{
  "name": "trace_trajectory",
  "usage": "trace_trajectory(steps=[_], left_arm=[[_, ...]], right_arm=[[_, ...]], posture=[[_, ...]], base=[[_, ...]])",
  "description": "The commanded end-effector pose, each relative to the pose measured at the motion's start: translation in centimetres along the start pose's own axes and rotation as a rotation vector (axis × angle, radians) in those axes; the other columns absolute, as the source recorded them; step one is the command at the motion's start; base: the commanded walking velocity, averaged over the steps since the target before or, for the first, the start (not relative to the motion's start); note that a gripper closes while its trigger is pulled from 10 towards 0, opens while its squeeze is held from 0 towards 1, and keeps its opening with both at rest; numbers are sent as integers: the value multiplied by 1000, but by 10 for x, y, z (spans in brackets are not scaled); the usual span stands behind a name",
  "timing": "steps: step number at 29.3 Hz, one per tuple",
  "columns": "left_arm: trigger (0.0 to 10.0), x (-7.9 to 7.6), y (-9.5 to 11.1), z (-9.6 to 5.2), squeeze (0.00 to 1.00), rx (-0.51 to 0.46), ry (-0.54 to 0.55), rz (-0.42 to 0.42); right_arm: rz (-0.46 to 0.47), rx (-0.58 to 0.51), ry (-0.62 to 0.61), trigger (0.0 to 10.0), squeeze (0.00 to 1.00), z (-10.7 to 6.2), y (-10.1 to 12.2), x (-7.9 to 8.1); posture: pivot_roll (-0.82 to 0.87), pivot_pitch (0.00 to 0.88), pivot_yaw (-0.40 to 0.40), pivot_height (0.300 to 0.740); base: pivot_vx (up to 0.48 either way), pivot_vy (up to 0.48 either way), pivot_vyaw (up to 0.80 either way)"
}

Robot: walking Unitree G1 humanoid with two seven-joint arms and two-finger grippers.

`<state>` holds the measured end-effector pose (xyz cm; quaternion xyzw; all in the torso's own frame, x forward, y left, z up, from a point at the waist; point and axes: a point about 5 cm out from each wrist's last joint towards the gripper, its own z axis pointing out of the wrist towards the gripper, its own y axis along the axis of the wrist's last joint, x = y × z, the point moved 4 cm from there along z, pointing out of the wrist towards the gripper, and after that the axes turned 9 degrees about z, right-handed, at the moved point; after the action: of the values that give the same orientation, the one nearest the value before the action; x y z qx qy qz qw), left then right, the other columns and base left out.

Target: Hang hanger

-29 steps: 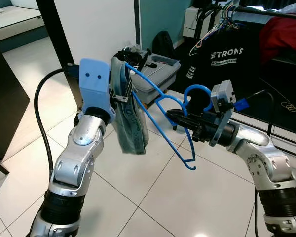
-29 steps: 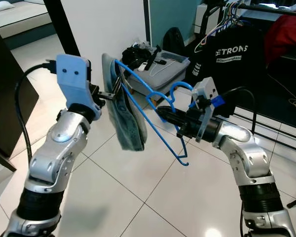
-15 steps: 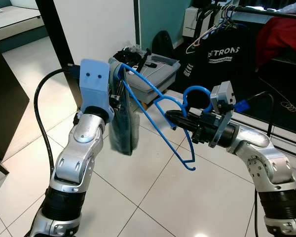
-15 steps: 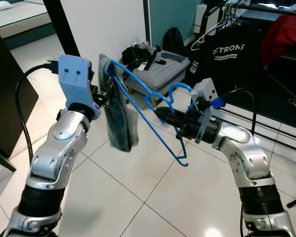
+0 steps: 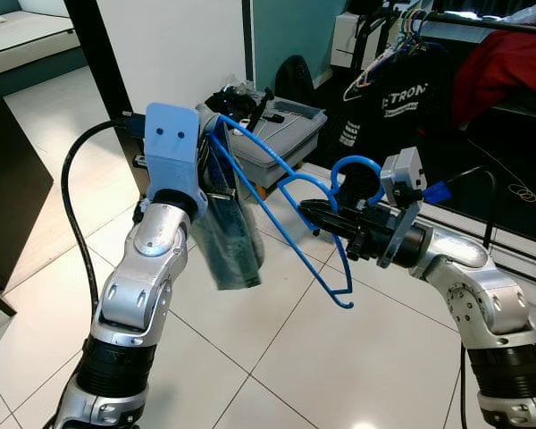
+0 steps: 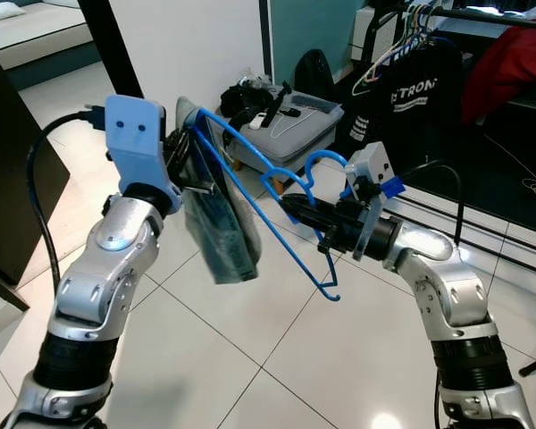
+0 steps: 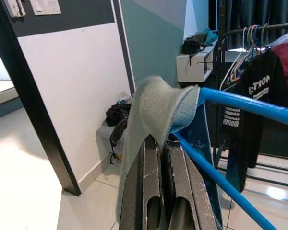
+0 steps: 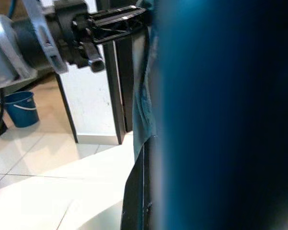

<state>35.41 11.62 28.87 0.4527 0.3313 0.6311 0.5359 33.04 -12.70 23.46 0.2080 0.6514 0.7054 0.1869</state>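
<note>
one blue hanger (image 5: 290,210) is held out over the tiled floor (image 5: 277,357). the right gripper (image 5: 314,214) is clamped near the neck below the hook, and the left gripper (image 6: 186,170) is pinched tight beside the far shoulder end, on the greenish-blue garment (image 5: 225,237) draped there. the clothes rail (image 5: 482,20) with its black t-shirt (image 5: 397,103) stands well apart, ahead and to the right. to hang it cleanly, i'd keep the hook upright, hold the cloth pinned so it cannot slide, and approach a free stretch of rail.
</note>
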Motion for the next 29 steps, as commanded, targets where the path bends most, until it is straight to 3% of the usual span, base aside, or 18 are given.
trace_trajectory(steps=[1, 8, 14, 15, 16, 19, 23, 24, 25, 26, 27, 28, 29], left_arm=[[0, 6, 1, 1, 0, -4, 18, 10], [0, 0, 5, 1, 0, -27, -20, -1], [0, -27, 10, -5, 0, -54, -169, -91], [0, -43, 13, -10, 0, -63, -257, -124], [0, -43, 13, -10, 0, -63, -257, -124], [0, -62, 12, -17, 0, -54, -365, -156], [0, -72, 9, -22, 0, -45, -417, -154], [1608, -74, 6, -22, 0, -29, -426, -144], [2510, -76, 2, -23, 0, -15, -434, -132], [2510, -76, 2, -23, 0, -15, -434, -132], [4392, -77, -2, -23, 0, -1, -440, -116], [10000, -77, -5, -23, 0, 11, -439, -94], [10000, -77, -5, -23, 0, 11, -439, -94]], right_arm=[[-13, 11, -23, 10000, 0, 4, -4, -2], [-12, 24, -94, 10000, 0, 5, -6, -13], [-7, 11, -162, 10000, 0, 4, -4, -25], [-8, 11, -169, 10000, 0, 4, -4, -26], [-8, 11, -169, 10000, 0, 4, -4, -26], [-11, 13, -174, 10000, 0, 4, -4, -27], [-15, 13, -177, 10000, 0, 4, -3, -28], [-17, 13, -177, 10000, 0, 4, -3, -28], [-18, 13, -177, 10000, 0, 5, -3, -28], [-18, 13, -177, 10000, 0, 5, -3, -28], [-19, 14, -177, 10000, 0, 5, -3, -28], [-20, 15, -175, 10000, 0, 5, -3, -28], [-20, 15, -175, 10000, 0, 5, -3, -28]], posture=[[-84, 93, 54, 740], [-77, 94, 51, 740], [-76, 96, 48, 740], [-76, 96, 48, 740], [-76, 96, 48, 740], [-78, 94, 48, 740], [-78, 94, 48, 740], [-78, 94, 48, 740], [-78, 94, 48, 740], [-78, 94, 48, 740], [-78, 94, 48, 740], [-81, 88, 50, 740], [-81, 88, 50, 740]], base=[[0, 0, 0], [0, 0, 0], [0, 0, 0], [0, 0, 0], [0, 0, 0], [0, 0, 0], [0, 0, 0], [0, 0, 0], [0, 0, 0], [0, 0, 0], [0, 0, 0], [0, 0, 0], [0, 0, 0]])
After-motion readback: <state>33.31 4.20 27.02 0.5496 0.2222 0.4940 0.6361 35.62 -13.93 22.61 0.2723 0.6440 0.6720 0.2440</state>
